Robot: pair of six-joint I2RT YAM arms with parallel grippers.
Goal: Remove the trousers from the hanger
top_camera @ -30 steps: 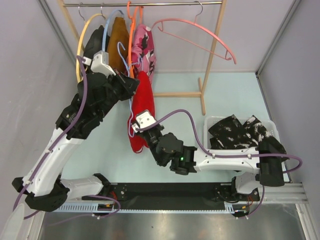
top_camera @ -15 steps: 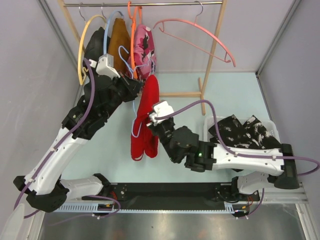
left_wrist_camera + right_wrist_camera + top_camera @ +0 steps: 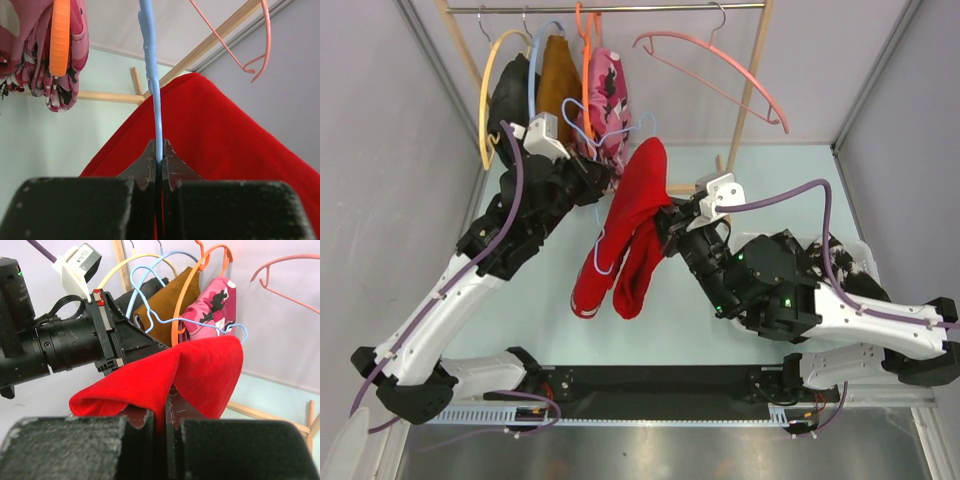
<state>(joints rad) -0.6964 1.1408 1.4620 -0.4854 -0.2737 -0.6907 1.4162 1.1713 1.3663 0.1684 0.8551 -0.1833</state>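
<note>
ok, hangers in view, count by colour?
yellow hanger: 1
blue hangers: 2
orange hanger: 1
pink hanger: 1
Total: 5

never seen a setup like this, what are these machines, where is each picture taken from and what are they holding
These are two robot arms, the left arm and the right arm, bolted at the near edge of a table; each ends in a two-finger gripper. The wide picture is from a fixed camera above and behind them. The other two are from cameras on each wrist, so that arm's own fingers show. The left gripper is shut on a light blue hanger. The right gripper is shut on the red trousers draped over it. Behind is a clothes rack with a pink floral garment, a mustard-brown garment and an empty pink hanger. A white bin on the right holds black trousers with white splotches.
</note>
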